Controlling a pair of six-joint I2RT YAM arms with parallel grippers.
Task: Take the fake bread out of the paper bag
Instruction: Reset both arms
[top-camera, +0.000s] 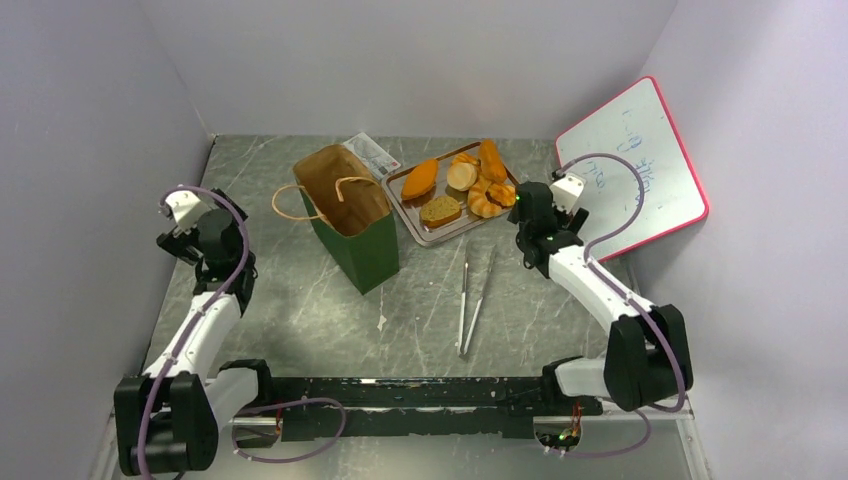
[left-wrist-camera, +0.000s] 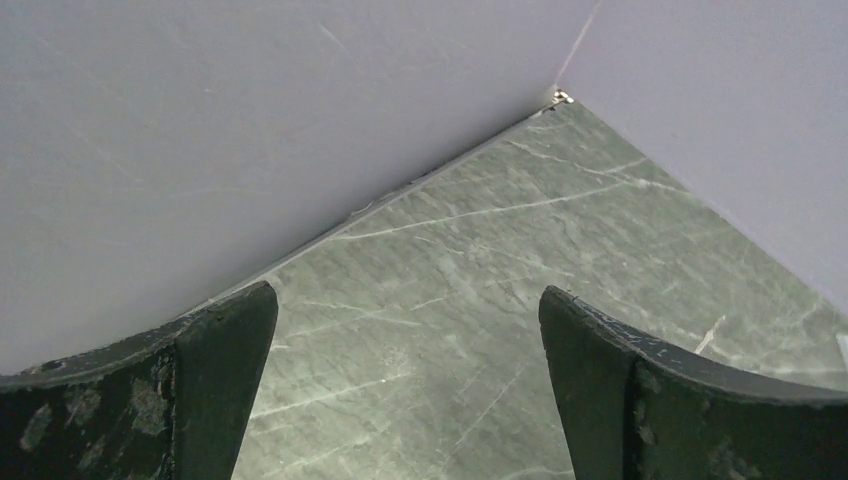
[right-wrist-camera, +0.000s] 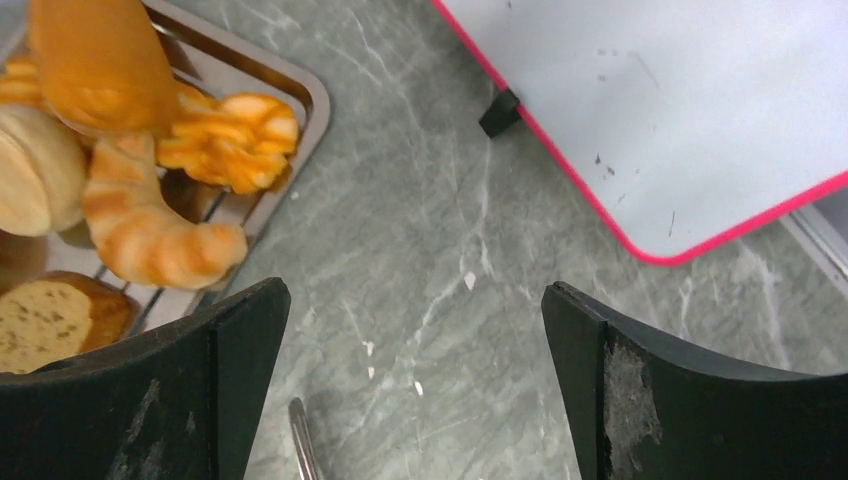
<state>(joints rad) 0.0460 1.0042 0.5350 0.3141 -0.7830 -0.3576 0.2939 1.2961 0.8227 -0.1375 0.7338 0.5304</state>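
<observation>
The dark green paper bag (top-camera: 350, 215) stands upright in the middle of the table, its mouth open and only brown paper showing inside. Several fake bread pieces (top-camera: 460, 185) lie on a metal tray (top-camera: 432, 238) just right of the bag; the right wrist view shows them as bread pieces (right-wrist-camera: 150, 230) at the tray's corner (right-wrist-camera: 305, 95). My right gripper (top-camera: 528, 212) hovers open by the tray's right end, with only bare table between its fingers (right-wrist-camera: 240, 360). My left gripper (top-camera: 192, 232) stands open and empty well left of the bag, facing the back left corner.
Metal tongs (top-camera: 472, 300) lie on the table in front of the tray. A white board with a pink rim (top-camera: 635, 165) leans against the right wall. A printed packet (top-camera: 372, 152) lies behind the bag. Walls close in on the left, back and right.
</observation>
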